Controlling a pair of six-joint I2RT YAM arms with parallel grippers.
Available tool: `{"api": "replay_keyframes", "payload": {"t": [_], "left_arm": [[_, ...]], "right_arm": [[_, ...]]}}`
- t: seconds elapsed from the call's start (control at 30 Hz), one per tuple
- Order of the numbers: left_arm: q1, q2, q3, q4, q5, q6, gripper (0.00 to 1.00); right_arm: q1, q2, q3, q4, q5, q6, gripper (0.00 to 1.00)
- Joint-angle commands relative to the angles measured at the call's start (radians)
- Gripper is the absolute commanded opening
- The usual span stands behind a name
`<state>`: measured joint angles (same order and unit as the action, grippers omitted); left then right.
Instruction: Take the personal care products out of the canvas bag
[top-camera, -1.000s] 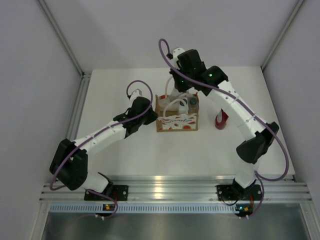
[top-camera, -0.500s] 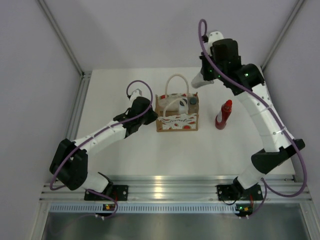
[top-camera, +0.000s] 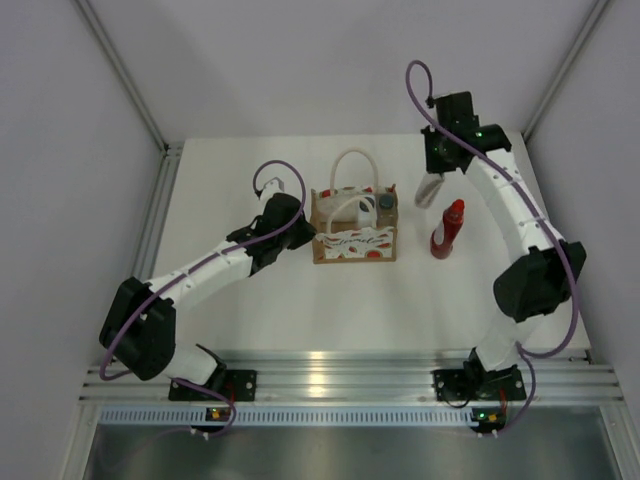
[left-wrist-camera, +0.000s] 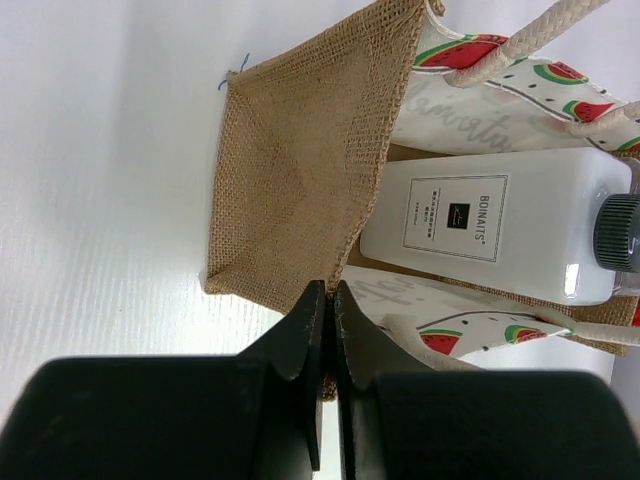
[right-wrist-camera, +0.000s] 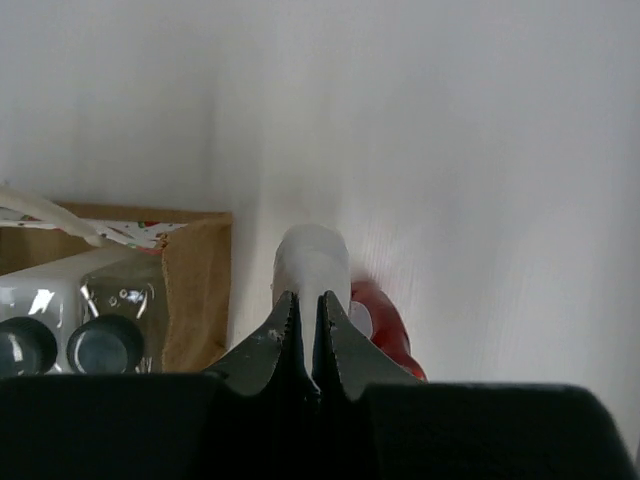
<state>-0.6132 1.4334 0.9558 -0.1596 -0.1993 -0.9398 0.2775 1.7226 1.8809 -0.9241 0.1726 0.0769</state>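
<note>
The canvas bag (top-camera: 353, 240) stands mid-table with watermelon prints and rope handles. My left gripper (top-camera: 308, 232) is shut on its left burlap edge (left-wrist-camera: 300, 180), as the left wrist view shows (left-wrist-camera: 328, 288). A white bottle (left-wrist-camera: 490, 235) with a dark cap (left-wrist-camera: 620, 232) lies inside; the right wrist view shows two dark caps (right-wrist-camera: 105, 343) in the bag (right-wrist-camera: 195, 290). My right gripper (top-camera: 436, 172) (right-wrist-camera: 305, 298) is shut on the whitish squeeze tube (top-camera: 428, 190) (right-wrist-camera: 312, 260), held above the table between the bag and the red bottle (top-camera: 447, 228) (right-wrist-camera: 385, 325), which stands right of the bag.
White walls enclose the table on the left, the back and the right. An aluminium rail (top-camera: 330, 380) runs along the near edge by the arm bases. The white table surface (top-camera: 300, 310) shows in front of the bag.
My right gripper lifted the whitish tube out of the bag, swung it up and to the right, then lowered it beside the red bottle. The left arm has not moved.
</note>
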Motion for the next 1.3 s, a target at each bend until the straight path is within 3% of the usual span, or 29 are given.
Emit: {"api": "replay_keyframes", "payload": {"t": [0.0,0.27,0.37,0.47,0.63,0.83,1.0,1.17,1.27], "left_arm": [[0.000,-0.004,-0.011,-0.070,0.006,0.029,0.00],[0.000,-0.013,-0.017,-0.072,0.009,0.045,0.00],[0.001,-0.016,-0.020,-0.072,0.008,0.048,0.00],[0.001,-0.018,-0.020,-0.072,0.006,0.052,0.00],[0.001,-0.016,-0.020,-0.072,0.006,0.053,0.00],[0.001,-0.005,-0.015,-0.070,0.017,0.053,0.00],[0.001,0.002,-0.011,-0.070,0.024,0.053,0.00],[0.001,0.002,-0.011,-0.070,0.029,0.053,0.00],[0.001,0.002,-0.011,-0.070,0.031,0.052,0.00]], "right_arm": [[-0.043,0.061,-0.012,0.102,-0.073,0.029,0.00],[-0.060,0.235,-0.026,0.110,-0.108,0.041,0.00],[-0.061,0.262,-0.037,0.111,-0.117,0.044,0.06],[-0.061,0.252,-0.052,0.111,-0.102,0.052,0.37],[-0.060,0.195,-0.045,0.110,-0.090,0.049,0.59],[-0.026,0.091,-0.028,0.100,-0.032,0.052,0.62],[0.104,0.014,-0.003,0.087,0.045,0.038,0.62],[0.222,-0.021,-0.011,0.091,0.056,0.040,0.58],[0.271,-0.012,-0.019,0.091,-0.013,0.040,0.53]]}}
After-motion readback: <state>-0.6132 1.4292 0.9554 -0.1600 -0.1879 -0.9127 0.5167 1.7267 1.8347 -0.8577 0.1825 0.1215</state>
